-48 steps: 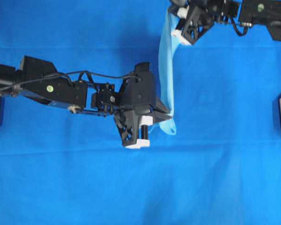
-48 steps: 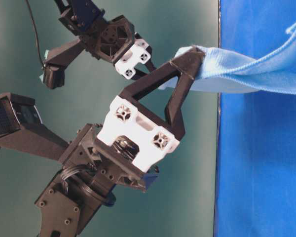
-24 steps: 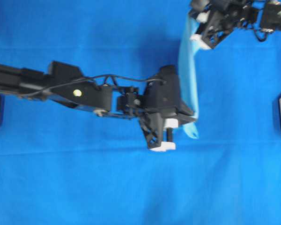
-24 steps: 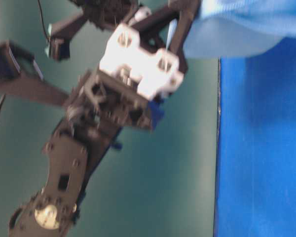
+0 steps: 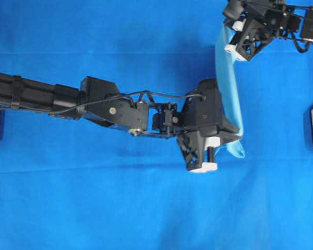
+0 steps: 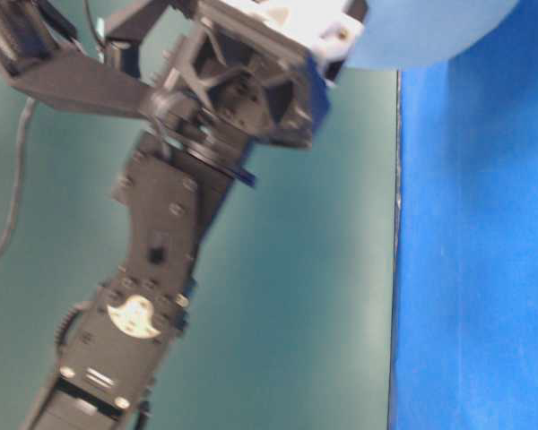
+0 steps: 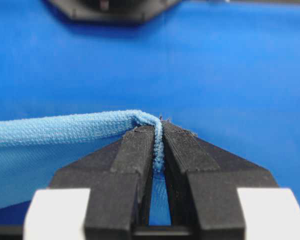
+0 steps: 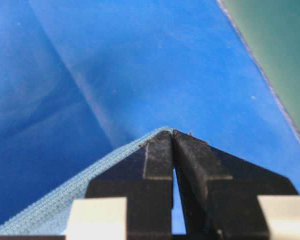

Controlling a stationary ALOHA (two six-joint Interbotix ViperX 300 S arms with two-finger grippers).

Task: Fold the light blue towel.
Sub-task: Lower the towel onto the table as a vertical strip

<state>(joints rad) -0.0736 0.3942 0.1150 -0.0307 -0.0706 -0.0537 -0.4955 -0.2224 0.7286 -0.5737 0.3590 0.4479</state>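
The towel (image 5: 230, 88) is held up off the table cloth (image 5: 94, 208) as a taut strip, one corner pinched in the left gripper (image 5: 239, 136) and one in the right gripper (image 5: 228, 36), probably so it's stretched flat for a clean fold. Nothing else is seen nearby, so nothing's really in the way.

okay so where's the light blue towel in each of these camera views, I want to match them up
Overhead: the light blue towel hangs as a narrow strip right of centre, between both grippers.
Table-level: a pale bulge at the top right edge.
Left wrist: hem enters from the left into the shut jaws.
Right wrist: hem rises from lower left to the shut fingertips.
Shared landmark: the royal-blue table cloth.
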